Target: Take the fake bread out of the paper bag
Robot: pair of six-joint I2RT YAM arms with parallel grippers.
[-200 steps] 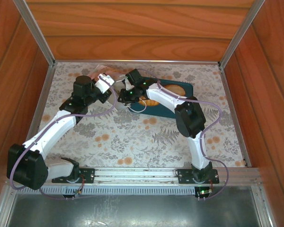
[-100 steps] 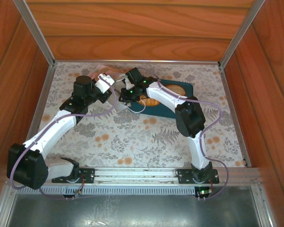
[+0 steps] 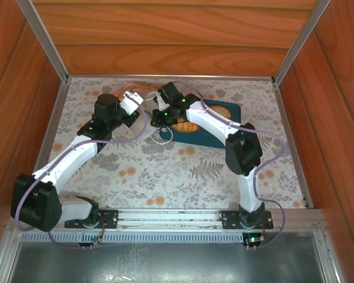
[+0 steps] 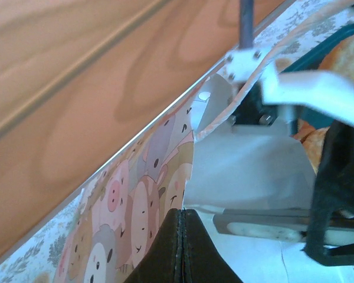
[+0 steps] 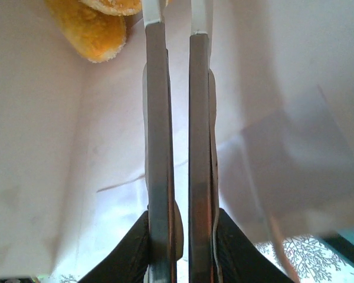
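Note:
The paper bag (image 3: 143,93) lies on its side at the back of the table, with cartoon pigs (image 4: 135,194) printed outside and white paper inside. My left gripper (image 3: 138,101) is shut on the bag's rim (image 4: 183,211) and holds the mouth up. My right gripper (image 3: 152,112) reaches inside the bag (image 5: 178,35). Its fingers (image 5: 159,118) stand close together with a narrow slit, and their tips run off the top of the picture. Golden fake bread (image 5: 94,29) lies deep in the bag, just left of those fingers. One right finger (image 4: 265,225) lies flat on the white paper.
A teal tray (image 3: 227,112) sits right of the bag with golden bread (image 3: 186,125) on it; its rim (image 4: 318,47) is close behind the right gripper. Wooden walls and metal rails enclose the floral table.
My right gripper has risen a little, and its fingers have drawn closer together. The left gripper has kept its hold on the rim and shifted slightly.

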